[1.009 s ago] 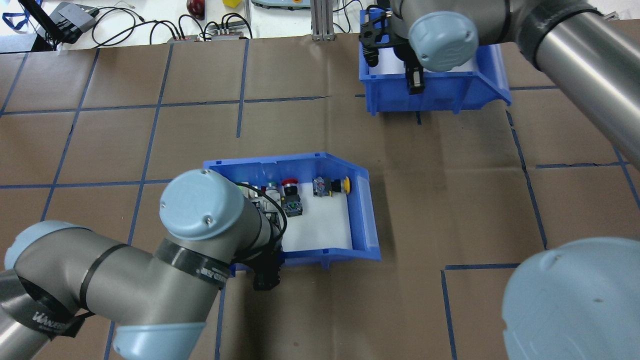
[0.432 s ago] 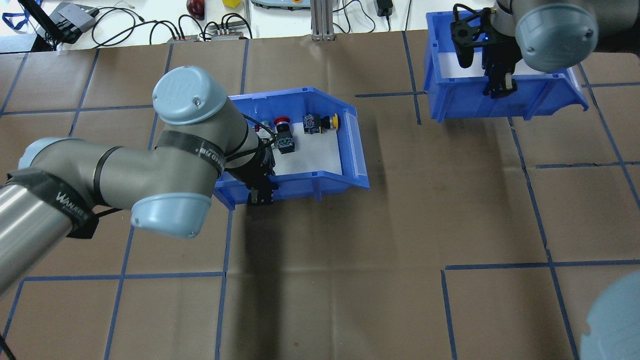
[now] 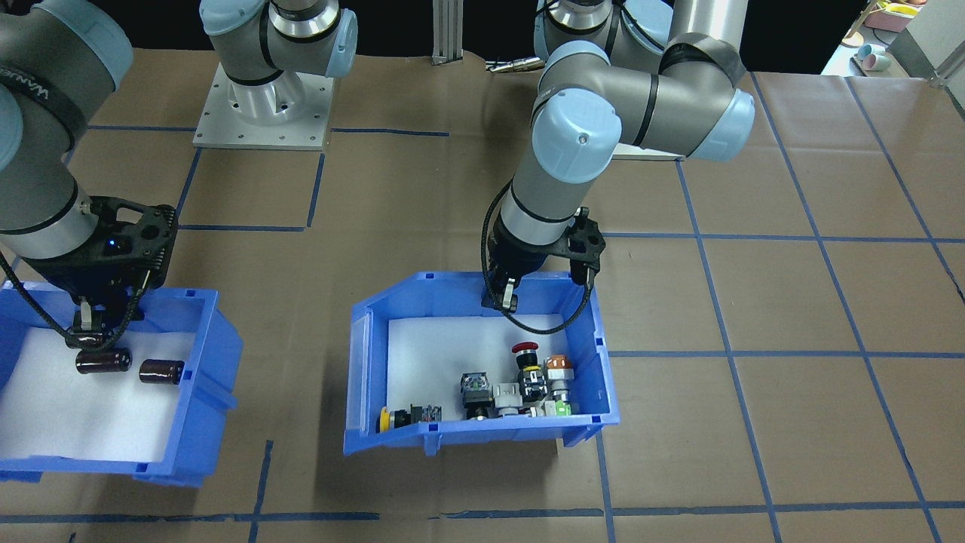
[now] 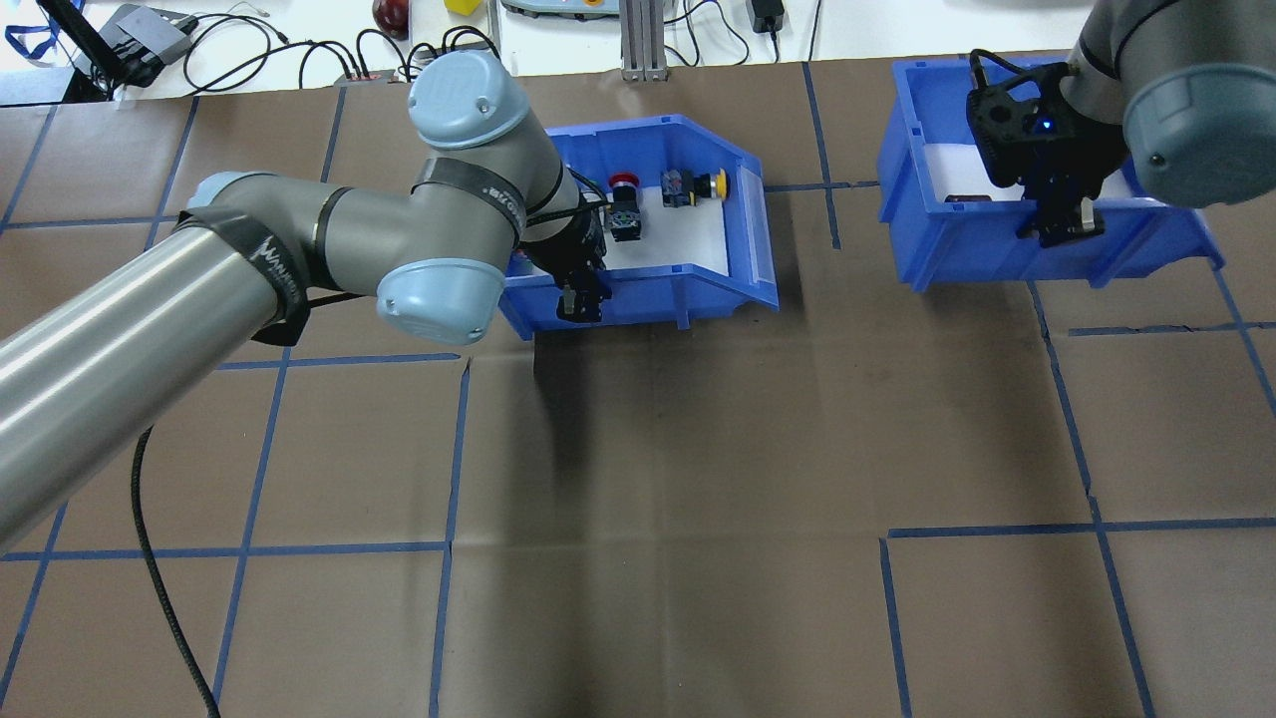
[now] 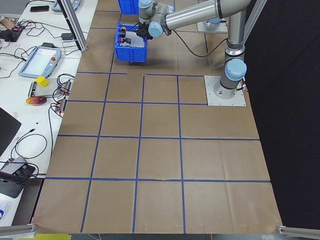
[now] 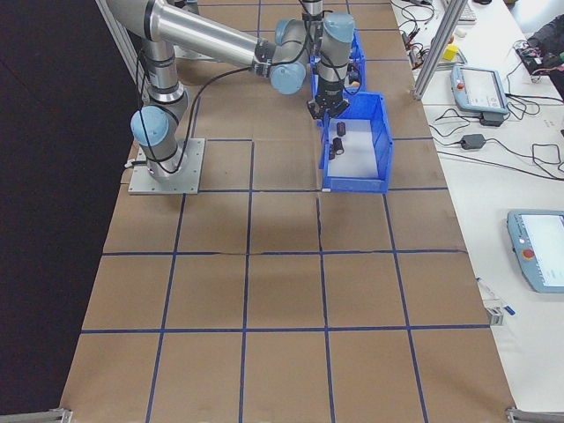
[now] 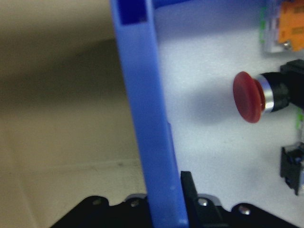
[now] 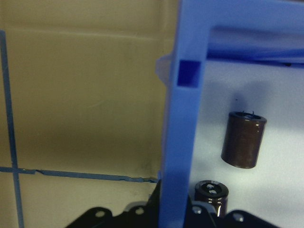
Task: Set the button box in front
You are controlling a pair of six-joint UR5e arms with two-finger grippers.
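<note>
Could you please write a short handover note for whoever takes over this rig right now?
Left gripper: shut on the near wall of the button box, one finger inside, one outside.
Right gripper: shut on the wall of the second blue bin, which holds dark cylinders.
Both bins sit at the far side of the table, away from the robot base.
Done: both bins gripped.
Left: set the button box down in front, then release.

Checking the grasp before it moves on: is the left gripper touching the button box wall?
Touching. The left wrist view shows the button box wall running between the left gripper fingers.
</note>
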